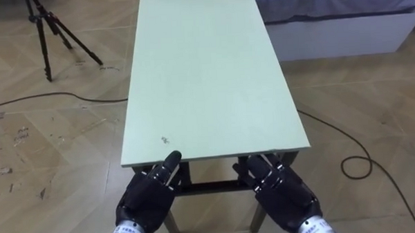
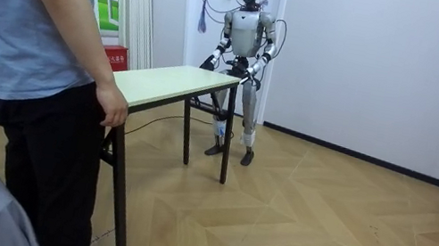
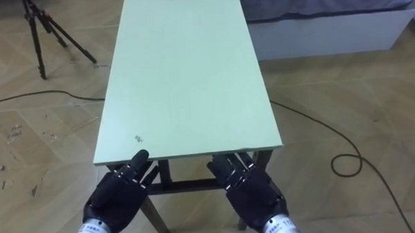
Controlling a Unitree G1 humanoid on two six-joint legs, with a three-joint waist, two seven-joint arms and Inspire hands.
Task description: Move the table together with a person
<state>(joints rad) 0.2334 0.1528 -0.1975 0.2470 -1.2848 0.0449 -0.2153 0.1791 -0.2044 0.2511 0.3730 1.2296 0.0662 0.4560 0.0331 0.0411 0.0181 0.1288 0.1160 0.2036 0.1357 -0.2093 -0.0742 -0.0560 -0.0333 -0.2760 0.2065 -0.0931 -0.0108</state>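
Observation:
A long table with a pale green top (image 1: pixel 199 68) and dark legs stretches away from me. I stand at its near short end. My left hand (image 1: pixel 149 198) and right hand (image 1: pixel 278 190) are low at that edge, fingers straight and reaching under the top. The left thumb stands up against the rim. In the room view a person in a grey shirt stands at the other end of the table (image 2: pixel 177 79), with one hand (image 2: pixel 112 107) on its edge.
A black tripod (image 1: pixel 49 35) stands on the wood floor to the left of the table. A low white bed with a blue-grey cover (image 1: pixel 342 18) lies at the right. Dark cable (image 1: pixel 354 165) loops on the floor at the right.

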